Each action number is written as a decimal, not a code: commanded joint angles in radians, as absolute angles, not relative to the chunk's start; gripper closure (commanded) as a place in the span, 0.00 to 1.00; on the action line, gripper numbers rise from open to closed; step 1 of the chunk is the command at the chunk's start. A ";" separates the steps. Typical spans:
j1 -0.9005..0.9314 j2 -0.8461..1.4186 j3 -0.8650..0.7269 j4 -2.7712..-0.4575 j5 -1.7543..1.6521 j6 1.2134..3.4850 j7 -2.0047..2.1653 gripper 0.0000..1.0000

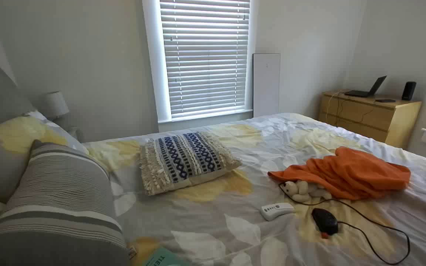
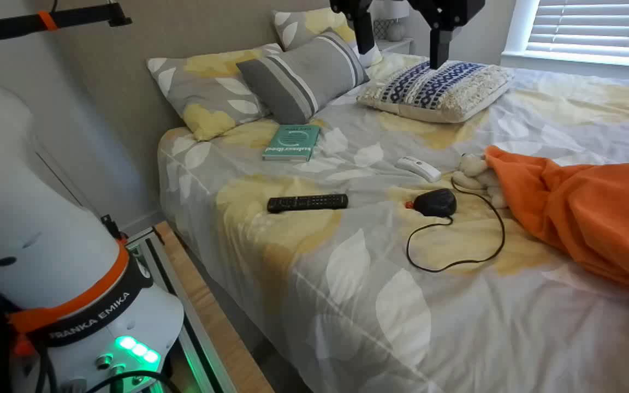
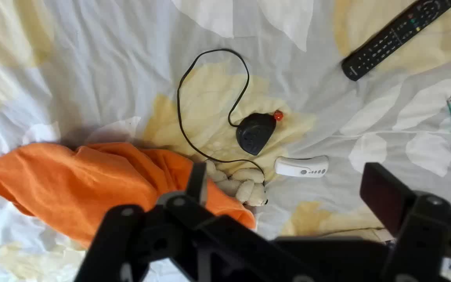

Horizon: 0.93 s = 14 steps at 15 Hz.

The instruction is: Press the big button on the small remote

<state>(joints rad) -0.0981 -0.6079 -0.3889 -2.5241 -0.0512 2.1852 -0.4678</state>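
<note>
The small remote [image 3: 294, 166] is white and slim and lies on the bed with its grey buttons showing. The wrist view shows one larger round grey button [image 3: 303, 172] beside a row of smaller ones. The remote also shows in both exterior views [image 1: 279, 211] [image 2: 419, 168]. My gripper [image 3: 290, 186] is open, its black fingers wide apart with nothing between them. In an exterior view it hangs at the top [image 2: 402, 53], well above the bed. The remote shows between the fingers in the wrist view, far below them and not touched.
A black rounded object [image 3: 256, 133] with a thin cord lies beside the remote. A pale plush toy [image 3: 245, 184] lies partly under an orange cloth [image 3: 104, 176]. A long black remote [image 2: 307, 203], a green book [image 2: 291, 143] and a fringed pillow [image 2: 434, 90] are on the bed.
</note>
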 commanded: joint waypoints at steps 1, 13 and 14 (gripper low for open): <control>-0.114 -0.604 -0.375 -2.522 -0.039 2.183 -0.476 0.00; -0.073 -0.529 -0.352 -2.524 0.004 2.253 -0.453 0.00; -0.062 -0.502 -0.334 -2.523 0.016 2.264 -0.440 0.00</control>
<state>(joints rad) -0.0864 -0.5762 -0.3706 -2.5253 -0.0257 2.2196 -0.4662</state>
